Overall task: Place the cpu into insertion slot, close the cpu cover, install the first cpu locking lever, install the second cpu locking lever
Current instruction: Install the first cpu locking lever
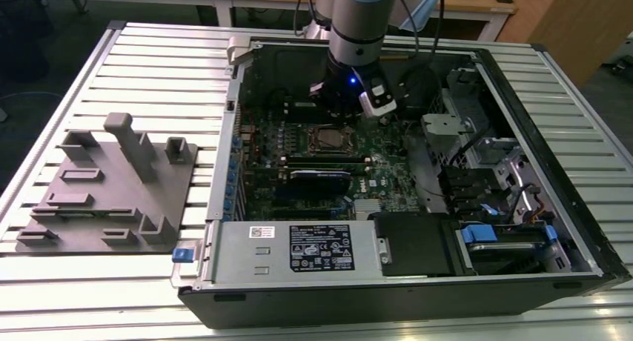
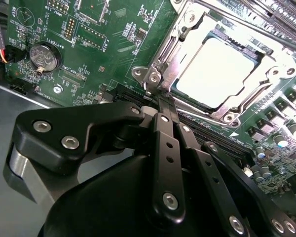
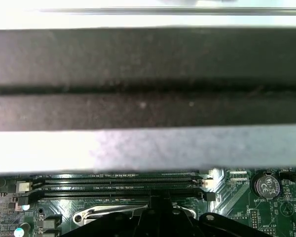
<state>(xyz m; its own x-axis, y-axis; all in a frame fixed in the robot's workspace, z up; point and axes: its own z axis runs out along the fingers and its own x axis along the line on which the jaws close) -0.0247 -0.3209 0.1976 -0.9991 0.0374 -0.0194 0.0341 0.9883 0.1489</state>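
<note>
The cpu (image 2: 219, 71), a silver square, lies in the insertion slot with the metal cpu cover (image 2: 185, 37) lying flat around it. A thin metal lever (image 2: 259, 94) runs along one side of the frame. My gripper (image 2: 160, 101) is shut, its two black fingers (image 2: 163, 143) pressed together with nothing between them. Their tip sits at the socket's corner beside a screw (image 2: 153, 77). In the exterior view the gripper (image 1: 334, 113) hangs just behind the cpu (image 1: 327, 139) inside the open computer case. In the first wrist view the gripper (image 3: 155, 202) points at the memory slots (image 3: 118, 183).
The green motherboard (image 1: 381, 170) lies inside a black case (image 1: 554, 133) with tall walls. A drive cage (image 1: 494, 178) and a power supply (image 1: 296, 248) crowd the exterior view's right and front. A grey fixture plate (image 1: 109, 185) lies on the slatted table. A coin battery (image 2: 43, 57) sits nearby.
</note>
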